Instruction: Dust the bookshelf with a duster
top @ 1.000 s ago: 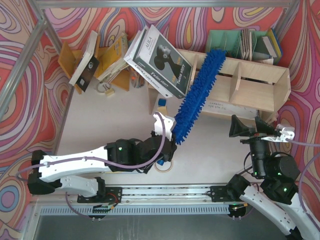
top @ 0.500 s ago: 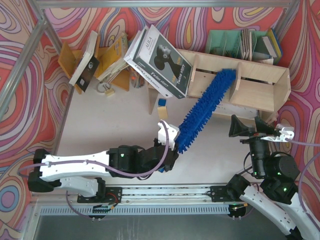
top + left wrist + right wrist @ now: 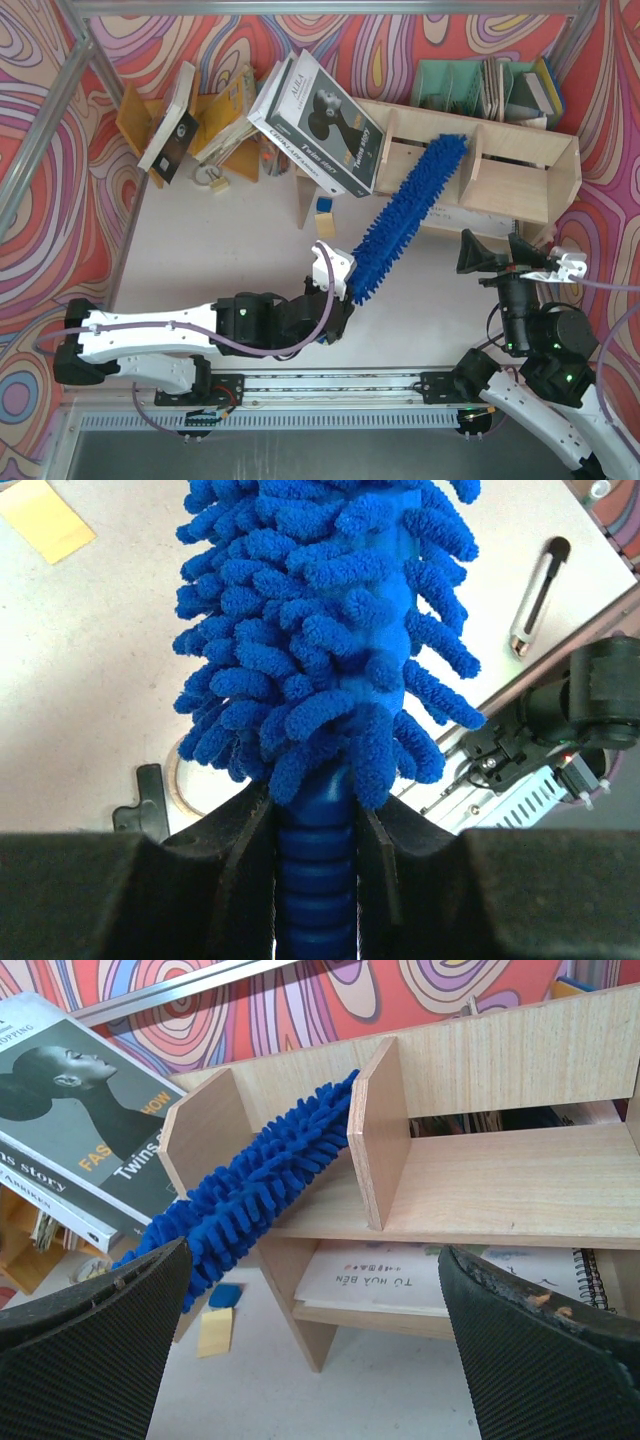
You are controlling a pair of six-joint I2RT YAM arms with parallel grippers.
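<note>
From above, the left gripper (image 3: 338, 296) is clenched on the duster (image 3: 402, 212), which slants up into the bookshelf (image 3: 520, 160), its tip against a divider (image 3: 472, 163). A book (image 3: 320, 120) leans on the shelf's left end. The right gripper (image 3: 497, 255) is spread wide, holding nothing, near the shelf.

Left wrist: the gripper (image 3: 315, 830) pinches the duster's (image 3: 320, 630) ribbed handle; a tape roll (image 3: 180, 785) lies beside it.

Right wrist: between the open gripper's (image 3: 315, 1345) fingers, the duster (image 3: 260, 1185) lies in the bookshelf's (image 3: 520, 1175) left compartment, above a notebook (image 3: 450, 1280).
</note>
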